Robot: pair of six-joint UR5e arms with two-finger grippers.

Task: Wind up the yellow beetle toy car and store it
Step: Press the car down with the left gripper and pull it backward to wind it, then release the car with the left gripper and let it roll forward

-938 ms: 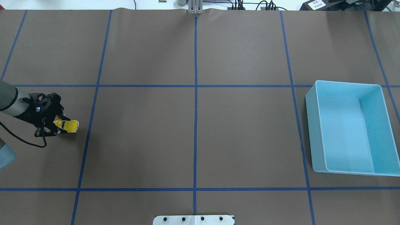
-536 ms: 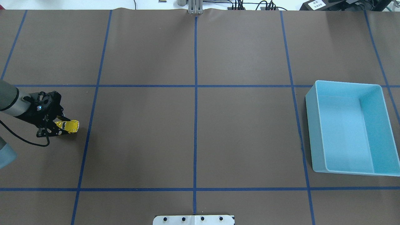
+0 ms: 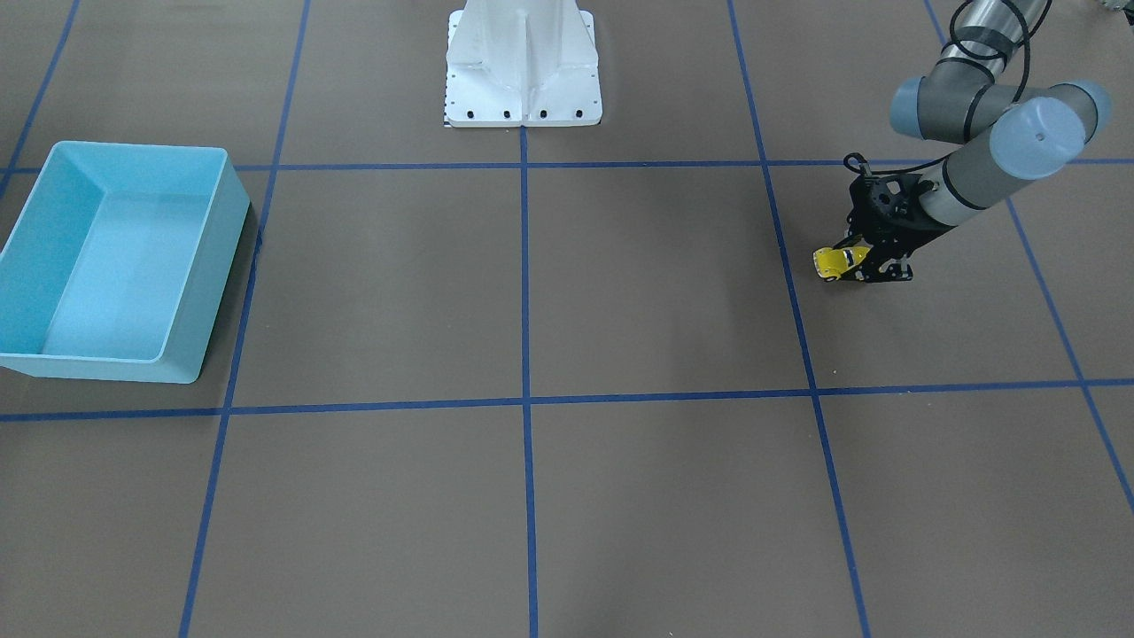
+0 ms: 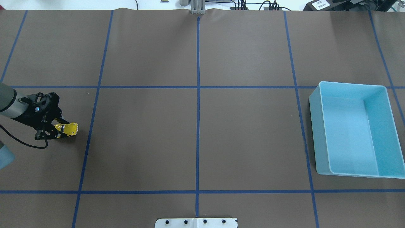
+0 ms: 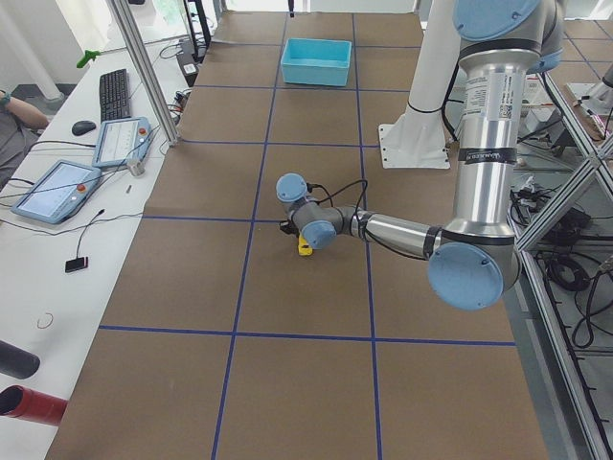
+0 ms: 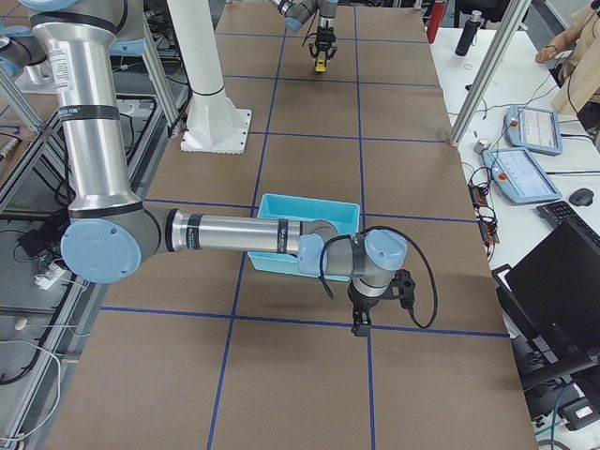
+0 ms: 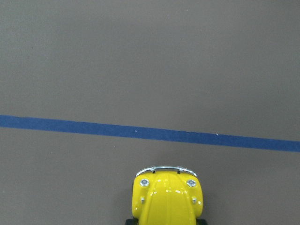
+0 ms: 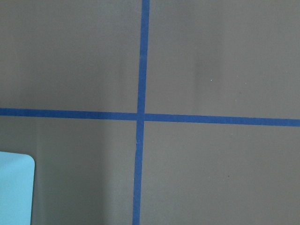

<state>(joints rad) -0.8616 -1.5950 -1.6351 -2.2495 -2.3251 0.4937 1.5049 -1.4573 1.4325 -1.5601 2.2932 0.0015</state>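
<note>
from the front, the left claw (image 3: 858, 264) pinched the yellow car (image 3: 837, 260) low on the bench (image 3: 620, 292), probably to drag its wheels and wind it. overhead, the blue bin (image 4: 352, 83) sat well apart from the car; from the right side, the right claw (image 6: 359, 325) hung by the bin, its state impossible to tell.

Left arm (image 3: 974, 168) reaches out on the robot's left side, forearm slanting down, wrist low. Left tool (image 4: 63, 129) is tilted down toward the surface (image 4: 142, 142), pointing toward the middle of it. It is clamped on the rear of the yellow beetle toy car (image 4: 71, 128), nose sticking out ahead (wrist view shows only the nose and the fingertips). Right arm (image 6: 234, 234) stretches out long and low, forearm about level, wrist bent down at the end. Right tool (image 6: 359, 326) points straight down, well above the surface. Only the side view shows it, so whether it's closed isn't readable.
</note>
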